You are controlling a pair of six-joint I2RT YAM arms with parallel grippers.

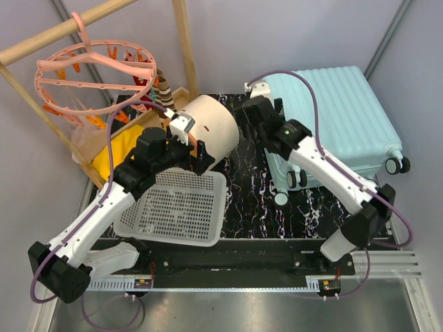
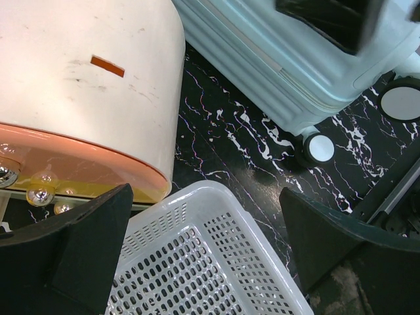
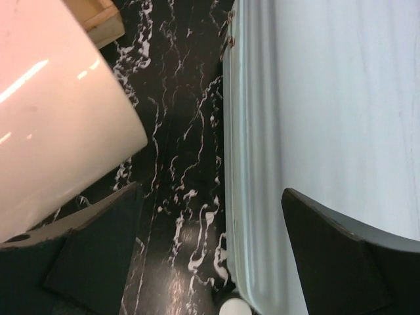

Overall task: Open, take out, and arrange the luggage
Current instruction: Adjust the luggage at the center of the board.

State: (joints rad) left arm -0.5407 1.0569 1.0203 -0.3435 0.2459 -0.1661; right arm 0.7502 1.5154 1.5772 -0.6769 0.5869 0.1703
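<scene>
**Both grippers spread wide, holding nothing**

Left gripper (image 2: 205,197) hangs empty, fingers far apart, over the rim of the white perforated plastic basket (image 1: 173,207), beside the cream rounded drawer box with orange trim (image 1: 208,131). A small orange tab on that box shows no legible writing. Right gripper (image 3: 211,191), equally spread and empty, straddles the left edge of the large pale mint-blue ribbed hard-shell suitcase (image 1: 346,111), which lies closed on the right of the black marbled table (image 1: 256,194).
</scene>
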